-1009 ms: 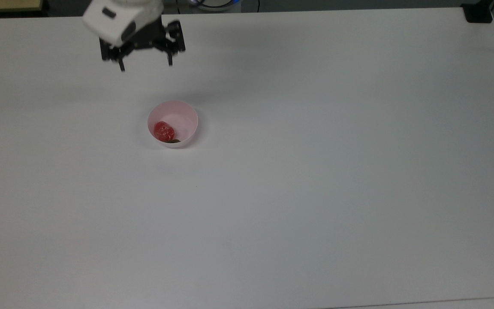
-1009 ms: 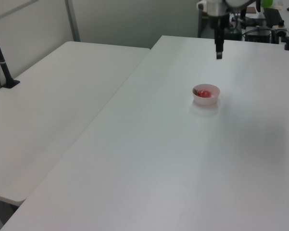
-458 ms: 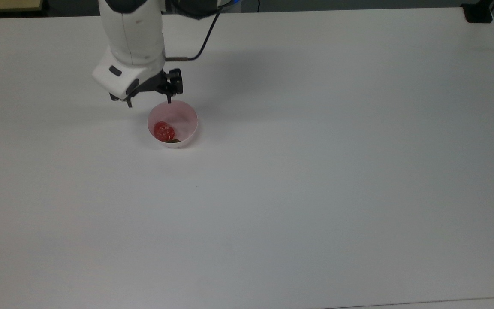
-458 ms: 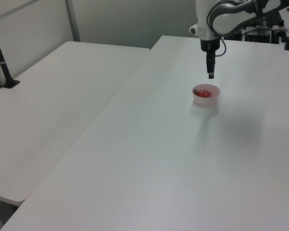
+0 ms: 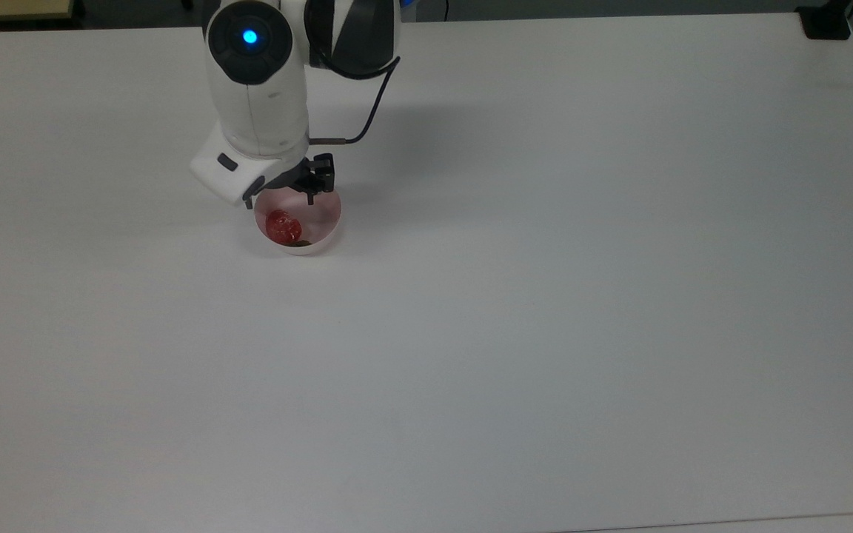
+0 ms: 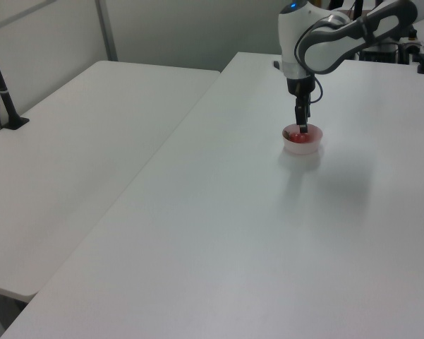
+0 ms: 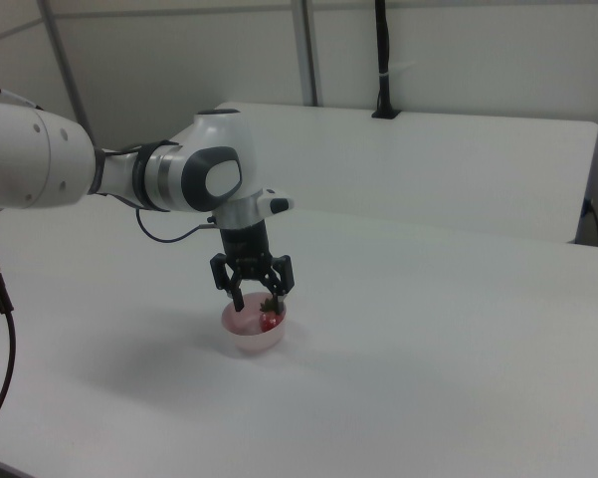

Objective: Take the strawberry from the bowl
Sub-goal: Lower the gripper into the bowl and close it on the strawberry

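Open pincer [image 7: 257,297] over bowl [image 7: 252,334], strawberry [image 5: 282,226] apparently inside

Glossy red strawberry [image 5: 283,226] with a dark green top, in a pale pink bowl [image 5: 326,224]. Black gripper [image 7: 258,296] on a white arm [image 5: 256,111], blue light glowing. Plain white table [image 5: 545,296].

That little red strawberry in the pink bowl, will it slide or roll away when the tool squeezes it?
Its shiny skin suggests the strawberry may be slippery. Its rounded shape could let it roll, though the bowl walls should probably contain it. The open tool hangs just above.
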Robot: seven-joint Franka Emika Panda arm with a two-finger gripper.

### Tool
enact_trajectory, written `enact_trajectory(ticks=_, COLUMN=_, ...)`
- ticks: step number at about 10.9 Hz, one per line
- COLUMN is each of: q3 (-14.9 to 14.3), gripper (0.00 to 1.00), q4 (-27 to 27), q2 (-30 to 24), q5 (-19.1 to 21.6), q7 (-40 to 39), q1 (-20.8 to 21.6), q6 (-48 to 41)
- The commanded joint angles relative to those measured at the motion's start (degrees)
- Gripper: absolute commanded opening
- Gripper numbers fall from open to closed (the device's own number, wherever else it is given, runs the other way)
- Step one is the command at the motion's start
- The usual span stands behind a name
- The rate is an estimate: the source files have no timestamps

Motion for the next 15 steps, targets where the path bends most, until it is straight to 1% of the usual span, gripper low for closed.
enact_trajectory(ticks=1, q3=0.7, gripper=0.81, q4=-0.8, q2=1.6, q5=-0.5, q7=3.1, q1=0.4, q6=3.5)
enact_trajectory(ticks=2, q3=0.7, gripper=0.79, q4=-0.8, q2=2.9, q5=-0.5, q7=3.6, q1=0.3, q6=4.3)
enact_trajectory(ticks=5, q3=0.7, gripper=0.78, q4=-0.8, q2=4.5, q5=-0.5, q7=6.5, q1=0.4, q6=6.3)
enact_trajectory(ticks=7, q3=0.8, gripper=0.7, q4=-0.8, q2=4.7, q5=-0.5, q7=6.8, q1=0.5, q6=6.4)
enact_trajectory(ticks=9, q3=0.9, gripper=0.55, q4=-0.7, q2=4.6, q5=-0.2, q7=7.0, q1=0.4, q6=6.3)
enact_trajectory(ticks=10, q3=0.9, gripper=0.51, q4=-0.6, q2=4.3, q5=-0.2, q7=7.1, q1=0.3, q6=6.3)
enact_trajectory(ticks=13, q3=0.9, gripper=0.51, q4=-0.3, q2=3.3, q5=0.5, q7=7.0, q1=0.0, q6=5.9)
enact_trajectory(ticks=15, q3=1.6, gripper=0.51, q4=-0.2, q2=2.1, q5=0.6, q7=6.9, q1=-0.2, q6=5.7)
